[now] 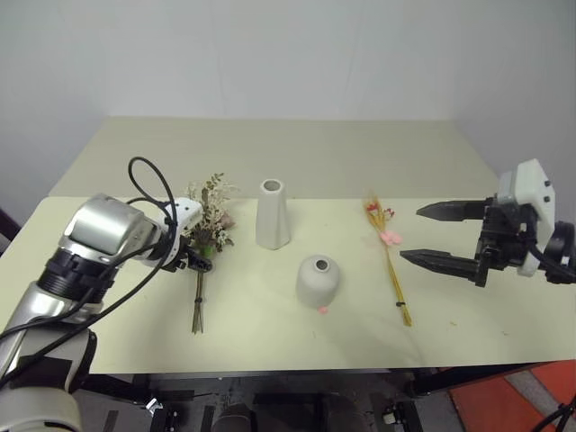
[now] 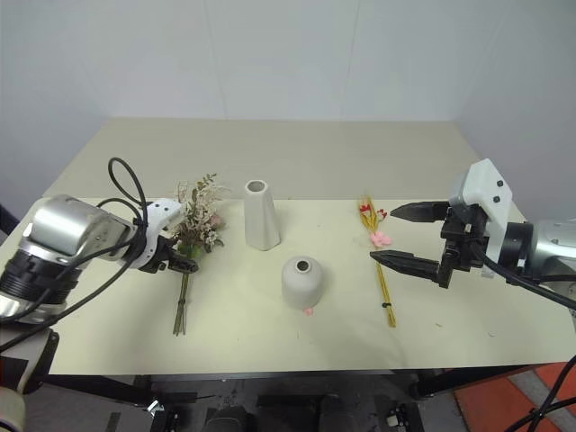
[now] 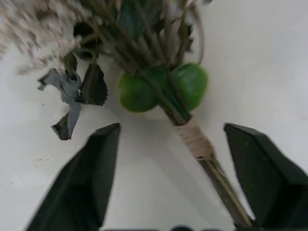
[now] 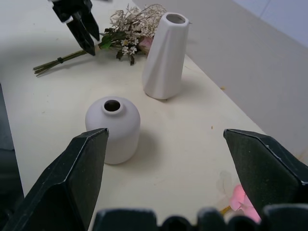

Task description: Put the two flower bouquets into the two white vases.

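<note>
The bushy bouquet lies on the table left of the tall white vase, stems toward the front edge. My left gripper points down over it, open, its fingers straddling the twine-wrapped stem without touching it. The short round vase stands in front of the tall one. The slim yellow bouquet lies flat to the right of both. My right gripper hovers above the table beside it, open wide and empty, pointing toward the vases.
The cream table has bare room behind the vases and along the front edge. A small pink petal lies at the short vase's foot. A black cable loops above my left wrist.
</note>
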Motion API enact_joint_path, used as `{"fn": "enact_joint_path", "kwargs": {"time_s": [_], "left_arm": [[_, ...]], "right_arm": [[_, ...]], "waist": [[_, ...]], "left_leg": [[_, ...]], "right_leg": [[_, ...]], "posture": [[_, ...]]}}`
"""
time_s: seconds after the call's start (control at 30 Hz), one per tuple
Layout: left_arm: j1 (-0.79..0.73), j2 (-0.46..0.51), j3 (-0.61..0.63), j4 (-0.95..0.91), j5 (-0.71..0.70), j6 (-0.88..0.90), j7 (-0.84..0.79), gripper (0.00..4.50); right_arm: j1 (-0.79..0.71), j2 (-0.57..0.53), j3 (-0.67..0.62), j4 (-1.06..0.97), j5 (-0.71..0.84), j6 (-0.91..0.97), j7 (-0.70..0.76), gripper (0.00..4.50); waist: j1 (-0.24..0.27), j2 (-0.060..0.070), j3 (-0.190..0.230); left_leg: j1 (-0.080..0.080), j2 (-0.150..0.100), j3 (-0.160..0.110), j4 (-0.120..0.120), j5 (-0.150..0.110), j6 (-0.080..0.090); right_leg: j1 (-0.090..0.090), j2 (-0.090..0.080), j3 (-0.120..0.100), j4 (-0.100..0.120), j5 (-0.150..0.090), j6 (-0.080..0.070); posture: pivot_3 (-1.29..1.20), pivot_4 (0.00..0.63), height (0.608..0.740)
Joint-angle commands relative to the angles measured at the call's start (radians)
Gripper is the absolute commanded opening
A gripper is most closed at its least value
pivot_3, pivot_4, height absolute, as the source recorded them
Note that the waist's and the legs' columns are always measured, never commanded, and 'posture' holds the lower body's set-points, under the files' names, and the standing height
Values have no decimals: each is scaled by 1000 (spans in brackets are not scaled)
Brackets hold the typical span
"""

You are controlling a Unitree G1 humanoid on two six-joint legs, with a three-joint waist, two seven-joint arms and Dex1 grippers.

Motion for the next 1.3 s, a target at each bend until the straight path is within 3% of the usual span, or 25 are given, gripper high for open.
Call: {"fn": "enact_joint_path", "kwargs": {"time_s": [0.03,0.3,0.5,0.6,0.77,0.83,1.0,1.3], "left_arm": [[-33,-7,-10,25,24,-17,-8,2415],[-35,-31,8,72,48,-38,-12,144],[-7,-11,155,51,77,-131,38,139],[53,-8,332,0,64,-296,50,139],[124,-147,649,-68,-25,-732,47,139],[66,-183,718,-53,-138,-708,-18,139],[-56,-263,728,0,-306,-720,-185,139],[-261,-382,611,294,-241,-942,-356,139]], "right_arm": [[-11,-15,-33,-19,15,-8,3,4500],[19,-8,-54,-34,20,-11,-2,4500],[52,-3,-60,-30,4,-24,-6,4500],[68,4,-66,-35,4,-26,-11,4500],[78,18,-60,-33,-3,-26,-30,4500],[71,19,-58,-32,6,-24,-31,4500],[39,19,-43,-23,6,-22,-41,4500],[77,30,-99,-87,27,7,-87,4500]], "waist": [[0,0,0],[1,0,0],[2,0,0],[-2,0,0],[6,0,0],[15,0,0],[24,0,0],[19,0,0]], "left_leg": [[0,0,0,0,0,0],[0,0,0,0,0,0],[0,0,0,1,0,0],[0,0,0,0,0,0],[0,0,0,1,0,-1],[0,0,0,2,0,-1],[-1,-1,0,2,0,-1],[-1,-1,0,3,0,-1]], "right_leg": [[0,0,0,0,0,0],[0,0,0,0,0,0],[0,-1,0,0,0,0],[0,-1,0,0,0,0],[-1,-1,0,1,1,-1],[0,-1,-1,0,1,-1],[0,-2,-1,0,2,-1],[1,-1,-1,-1,2,-1]], "posture": [[0,150,740],[0,150,740],[0,150,740],[0,150,740],[0,150,740],[0,150,740],[0,150,740],[0,150,740]]}}
